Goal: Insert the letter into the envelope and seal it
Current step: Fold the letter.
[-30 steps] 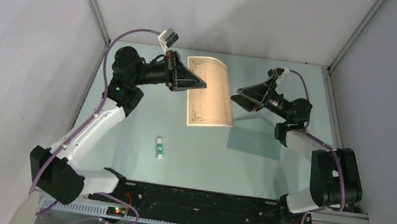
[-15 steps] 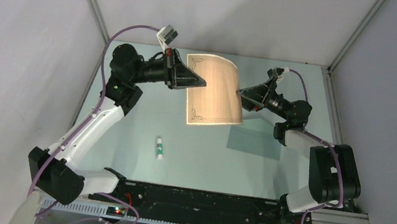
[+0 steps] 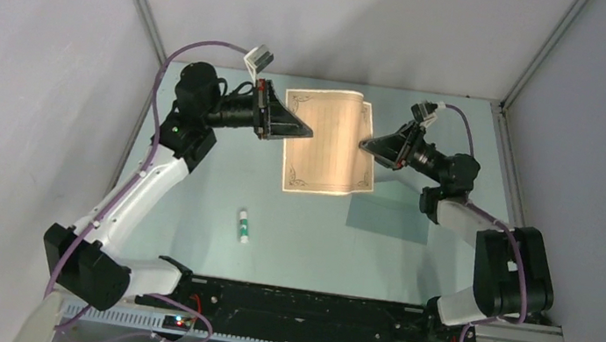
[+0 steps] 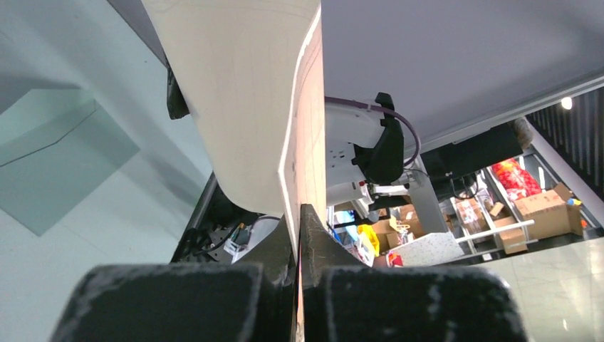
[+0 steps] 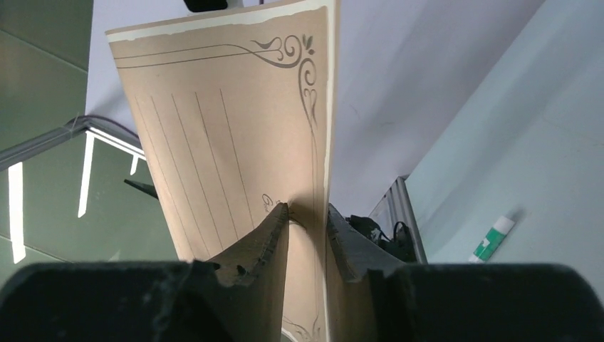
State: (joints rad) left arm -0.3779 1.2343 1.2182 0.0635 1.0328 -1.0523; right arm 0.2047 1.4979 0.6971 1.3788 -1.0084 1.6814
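**Letter (image 3: 327, 143) held off the desk (image 3: 308, 242) between both tools; envelope (image 3: 391, 216) flat on the desk.**
The left tool (image 3: 312, 131) is clamped tight on the letter's left long edge. The right tool (image 3: 363, 145) straddles the right edge with a narrow gap, so a firm pinch cannot be confirmed. The envelope lies to the letter's near right, closer to the right arm.

Soft, even light from above fills the overhead view, which is sharp throughout, leaving only faint shadows on the counter (image 3: 309, 234) beneath the right claw (image 3: 362, 146). In both wrist views the claw's own fingers (image 5: 256, 249) are a dark blur up close, while the letter (image 5: 235, 142) just beyond them is crisp. Far past the left claw (image 4: 298, 214) a small lamp (image 4: 567, 102) glares.
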